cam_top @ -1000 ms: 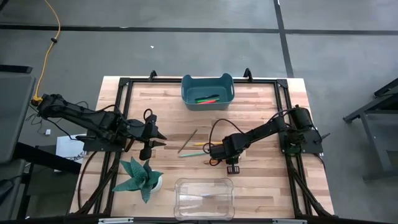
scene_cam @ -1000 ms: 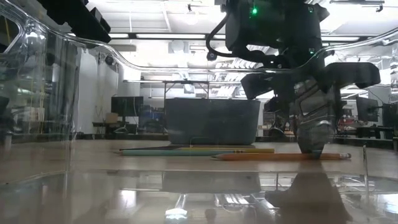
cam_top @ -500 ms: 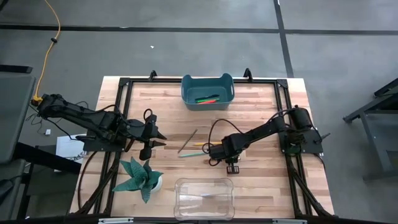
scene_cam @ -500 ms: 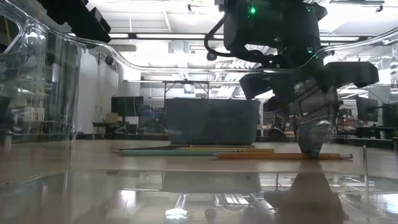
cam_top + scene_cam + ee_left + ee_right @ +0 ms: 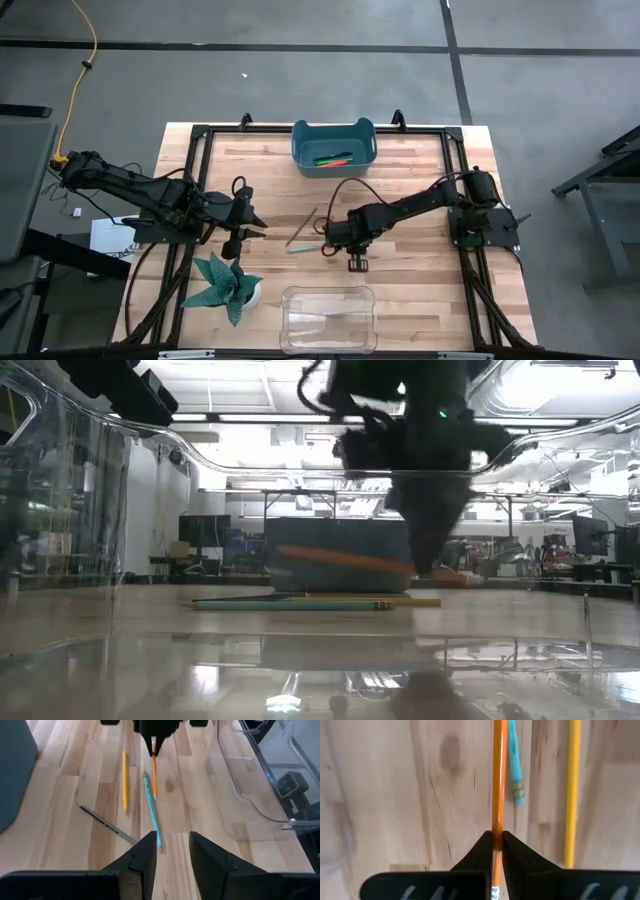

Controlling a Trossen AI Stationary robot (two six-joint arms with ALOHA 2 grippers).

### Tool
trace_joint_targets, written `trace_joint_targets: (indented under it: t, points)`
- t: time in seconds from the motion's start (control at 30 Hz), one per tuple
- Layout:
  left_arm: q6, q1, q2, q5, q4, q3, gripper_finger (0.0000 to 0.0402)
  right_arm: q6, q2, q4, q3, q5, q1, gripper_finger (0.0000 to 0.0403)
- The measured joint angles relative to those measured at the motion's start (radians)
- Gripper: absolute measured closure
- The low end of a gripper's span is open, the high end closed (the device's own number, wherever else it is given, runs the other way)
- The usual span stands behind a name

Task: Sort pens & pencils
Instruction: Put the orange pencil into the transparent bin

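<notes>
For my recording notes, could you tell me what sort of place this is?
Probably a robotics lab or workshop: a framed wooden table on a grey floor marked with dark lines, with desks and monitors under ceiling strip lights behind.

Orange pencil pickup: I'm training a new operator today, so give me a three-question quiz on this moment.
1. True or false: the right gripper is shut on the orange pencil.
2. Which holds the pens? A) clear container B) blue bin C) bare table
3. Fill in: the left gripper is ____ and holds nothing.

Key: 1 true; 2 B; 3 open.
</notes>
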Motion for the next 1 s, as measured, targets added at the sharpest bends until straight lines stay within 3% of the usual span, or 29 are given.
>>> trace_joint_targets:
  t: [0.6,1.0]
  points:
    - [-0.017,0.000,0.000,0.003,-0.072,0.000,0.0298,-0.035,-0.004,-0.259,0.321,0.006,0.110,0.0395]
    - [-0.050,0.000,0.000,0.001,-0.072,0.000,0.0298,0.001,-0.004,-0.158,0.350,-0.006,0.219,0.0395]
